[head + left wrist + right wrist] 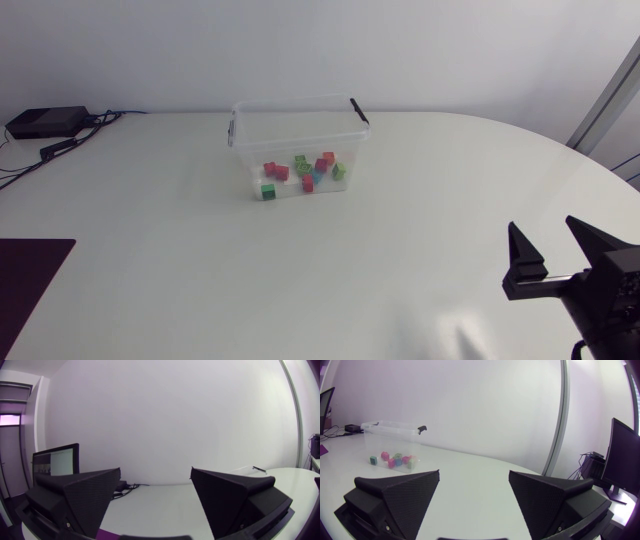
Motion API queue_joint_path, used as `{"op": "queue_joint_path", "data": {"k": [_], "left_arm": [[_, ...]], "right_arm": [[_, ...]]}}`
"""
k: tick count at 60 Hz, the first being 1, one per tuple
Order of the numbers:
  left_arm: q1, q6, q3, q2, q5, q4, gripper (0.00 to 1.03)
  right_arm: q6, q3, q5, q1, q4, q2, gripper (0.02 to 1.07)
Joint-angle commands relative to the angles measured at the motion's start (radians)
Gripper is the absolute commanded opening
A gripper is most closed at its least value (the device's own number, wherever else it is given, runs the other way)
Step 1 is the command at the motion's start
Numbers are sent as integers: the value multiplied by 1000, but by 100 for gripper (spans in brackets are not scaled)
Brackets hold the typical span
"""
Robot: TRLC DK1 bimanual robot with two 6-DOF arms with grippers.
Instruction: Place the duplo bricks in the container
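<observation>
**Asker:** From above, what do you see?

**Me:** The clear container (pixel 297 150) stands at the far middle of the surface (pixel 300 290). The duplo bricks (pixel 303 172) (red, green, pink, one blue) lie in a loose cluster on its floor. A green one sits against the near left wall, and I take it to be inside like the rest. I find none loose on the surface. My right arm (pixel 605 290) is at the near right, well apart from the container, its jaws spread with nothing between them. My left arm does not show here. A dark mat (pixel 30 285) lies at the near left, and a black box (pixel 45 122) with cables at the far left.

**Asker:** And your left wrist?

**Me:** My left jaws stand apart and empty, looking low across the surface toward the wall. No brick lies ahead of them.

**Asker:** The right wrist?

**Me:** Much the same: wide apart, holding nothing. Well ahead of them, on the left finger's side, is the container with the bricks gathered inside.

**Asker:** Why so far back?

**Me:** My guess is that every brick I can see is already in, so there is nothing to fetch and both arms sit clear of the container. The task looks done — though I can't tell whether a lid is on.
</observation>
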Motion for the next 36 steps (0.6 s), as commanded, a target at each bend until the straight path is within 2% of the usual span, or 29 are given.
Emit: {"op": "queue_joint_path", "data": {"k": [1,6,13,18,36], "left_arm": [[33,14,-32,-84,2,-23,98],[57,17,-46,-101,2,-67,98],[63,17,-49,-104,2,-78,98],[53,19,-77,-102,10,-32,98],[66,-38,-226,-97,118,75,99]], "right_arm": [[-16,-20,-8,-7,14,-7,102],[-16,-20,-8,-8,14,-7,102],[-16,-20,-8,-7,14,-9,102],[-16,-20,-8,-7,14,-9,102],[37,-20,-4,3,15,-7,102]]}}
